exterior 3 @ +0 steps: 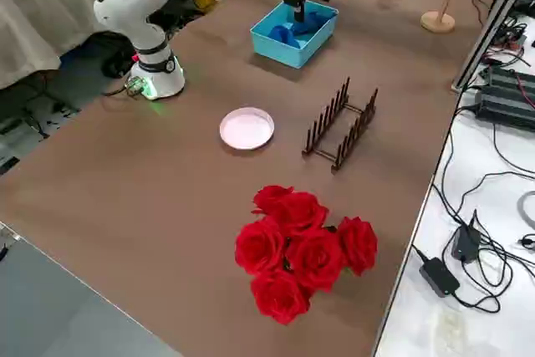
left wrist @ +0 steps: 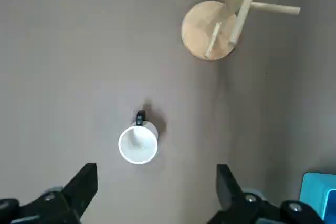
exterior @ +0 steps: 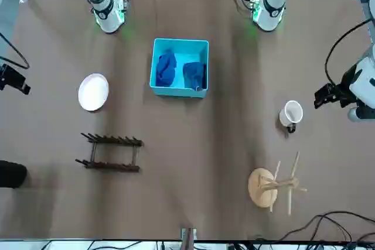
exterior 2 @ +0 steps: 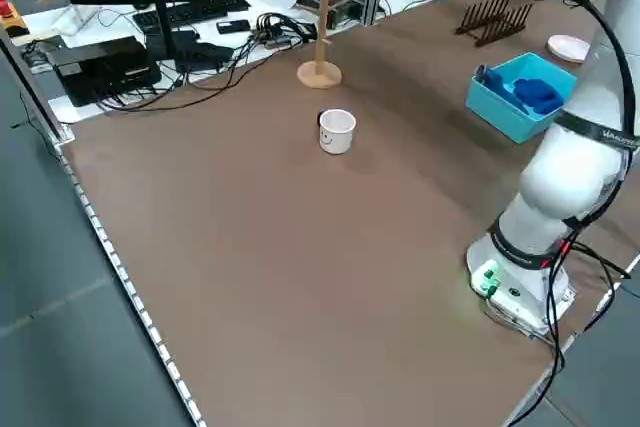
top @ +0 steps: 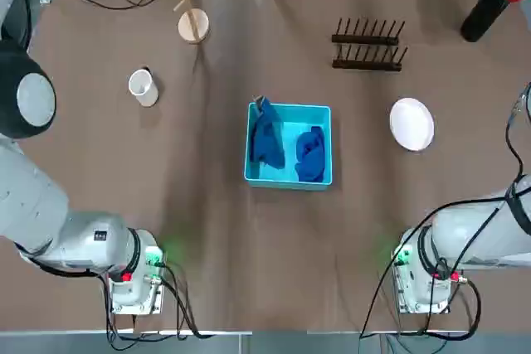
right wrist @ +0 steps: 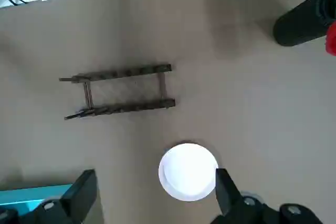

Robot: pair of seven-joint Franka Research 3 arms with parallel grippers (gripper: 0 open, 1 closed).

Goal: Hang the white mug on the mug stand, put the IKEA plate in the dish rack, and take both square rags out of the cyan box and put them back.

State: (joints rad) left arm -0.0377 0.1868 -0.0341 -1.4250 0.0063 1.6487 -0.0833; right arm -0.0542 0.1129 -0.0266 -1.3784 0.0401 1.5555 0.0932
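White mug (top: 142, 85) stands upright on the table (top: 207, 230), near the mug stand (top: 192, 24), not hung. IKEA plate (top: 411, 123) lies flat, apart from the dish rack (top: 367, 44). Both square rags (top: 267, 140) sit inside the cyan box (top: 289, 181). Left pincer (left wrist: 152, 195) hovers above the mug, spread. Right pincer (right wrist: 152, 195) hovers over the plate, spread.
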